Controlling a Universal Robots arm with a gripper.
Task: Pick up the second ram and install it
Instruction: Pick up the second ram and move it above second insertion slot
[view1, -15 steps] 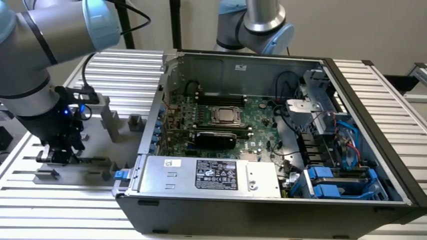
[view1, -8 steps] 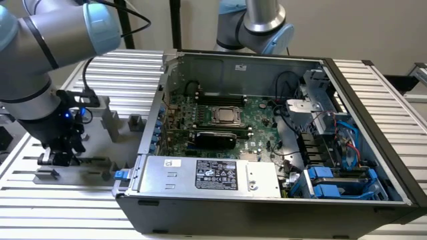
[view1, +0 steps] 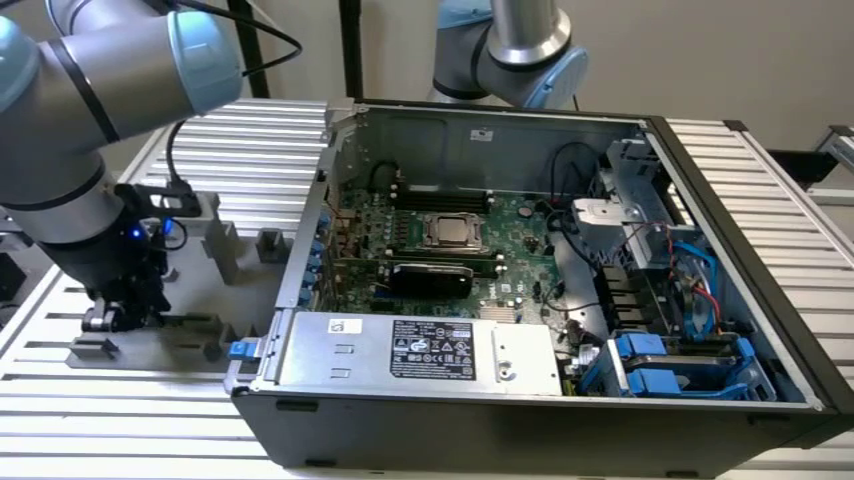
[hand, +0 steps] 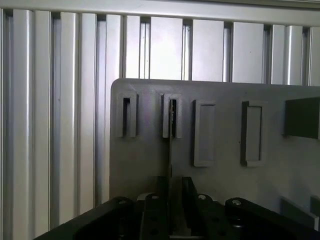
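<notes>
I had the claw (hand: 172, 192) low over the gray fixture (hand: 225, 185) on the bench (view1: 160, 430), lined up with the second ram (hand: 170, 150), which stood edge-on in its slot so its flat faces could be pinched, though I couldn't tell whether the claw was clamped.

Gripper (hand: 175, 186): black fingers closed against both faces of the second ram.
Second ram (hand: 170, 152): seen edge-on, a thin strip with its far end in a slot of the fixture plate.
Fixture plate (hand: 140, 165): gray, with a row of raised slots.
Dark block (hand: 302, 117): on the plate's edge.
Table (hand: 50, 125): ribbed aluminium under the plate.
</notes>
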